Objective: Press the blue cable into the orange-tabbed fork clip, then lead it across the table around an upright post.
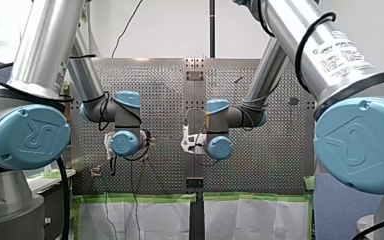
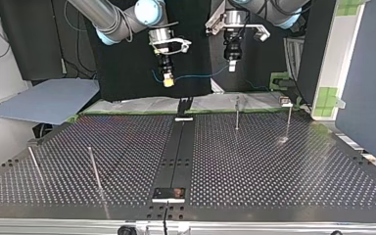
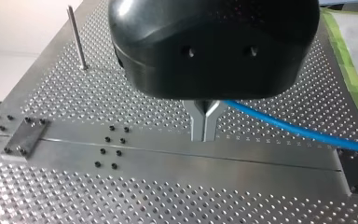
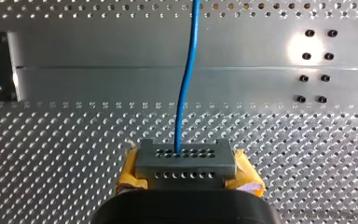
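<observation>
— How far along are we?
— Barely begun. Our right gripper (image 4: 179, 153), yellow-padded, is clenched on the blue cable (image 2: 200, 76). Our left gripper (image 3: 204, 126), slim bare metal, pinches it too. The thin, glossy cable sags between them in the air, seemingly nearer the arms' edge of the perforated metal bench (image 2: 274, 171).
— And the orange-tabbed clip?
— We can't make it out. Nothing is pressed in, and no slender upright post (image 2: 236, 113) is rounded yet.
</observation>
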{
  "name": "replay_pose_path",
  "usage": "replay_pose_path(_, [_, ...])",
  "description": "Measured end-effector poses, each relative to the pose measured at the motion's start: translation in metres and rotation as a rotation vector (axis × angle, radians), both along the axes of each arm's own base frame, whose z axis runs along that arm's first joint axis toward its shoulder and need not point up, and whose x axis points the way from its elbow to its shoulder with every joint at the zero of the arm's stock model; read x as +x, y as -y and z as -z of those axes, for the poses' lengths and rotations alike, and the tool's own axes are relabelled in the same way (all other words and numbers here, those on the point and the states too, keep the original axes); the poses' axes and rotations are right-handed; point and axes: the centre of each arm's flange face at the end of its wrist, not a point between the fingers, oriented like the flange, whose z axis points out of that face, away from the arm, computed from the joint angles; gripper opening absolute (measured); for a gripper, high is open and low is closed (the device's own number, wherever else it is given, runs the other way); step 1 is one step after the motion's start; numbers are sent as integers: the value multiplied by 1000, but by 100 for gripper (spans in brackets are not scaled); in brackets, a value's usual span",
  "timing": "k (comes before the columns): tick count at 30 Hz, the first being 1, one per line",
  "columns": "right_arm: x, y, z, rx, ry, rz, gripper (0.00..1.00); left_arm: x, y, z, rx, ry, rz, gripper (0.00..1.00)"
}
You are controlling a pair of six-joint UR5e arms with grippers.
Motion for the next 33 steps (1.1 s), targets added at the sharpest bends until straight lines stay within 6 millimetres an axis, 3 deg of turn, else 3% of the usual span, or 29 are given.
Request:
replay_pose_path(10, [15, 15, 27, 3, 14, -22, 0, 4, -11, 33, -6, -71, -37, 0])
replay_pose_path(18, [24, 24, 57, 29, -5, -37, 0, 12, -18, 45, -3, -96, -51, 0])
replay_pose_path(33, [35, 53, 115, 99, -65, -39, 0, 75, -19, 73, -90, -65, -59, 0])
